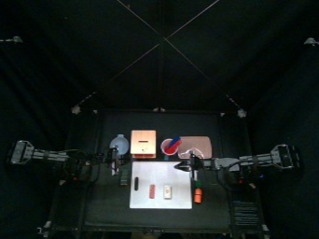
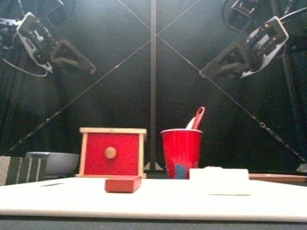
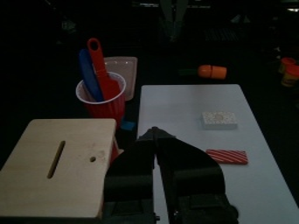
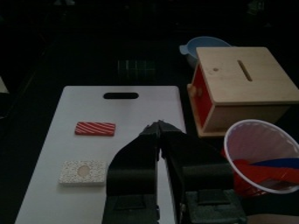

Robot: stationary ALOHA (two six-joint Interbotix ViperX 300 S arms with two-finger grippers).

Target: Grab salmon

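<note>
The salmon [image 3: 228,156] is a small red slab with pale stripes lying on a white cutting board [image 3: 187,109]. It also shows in the right wrist view [image 4: 97,129], the top view [image 1: 147,190] and the front view [image 2: 122,183]. My left gripper [image 3: 152,133] is shut and empty, held above the table between the wooden box and the board, short of the salmon. My right gripper [image 4: 156,128] is shut and empty, held above the board's other end. In the top view the left gripper [image 1: 121,161] and right gripper [image 1: 185,166] flank the board.
A white rice-like block [image 3: 219,120] lies on the board beside the salmon. A wooden box [image 1: 144,143] with a slot, a red cup [image 2: 181,151] holding red and blue utensils, a pink tray [image 1: 200,146] and a blue bowl [image 4: 211,44] stand behind. An orange piece [image 1: 197,194] lies at the board's right edge.
</note>
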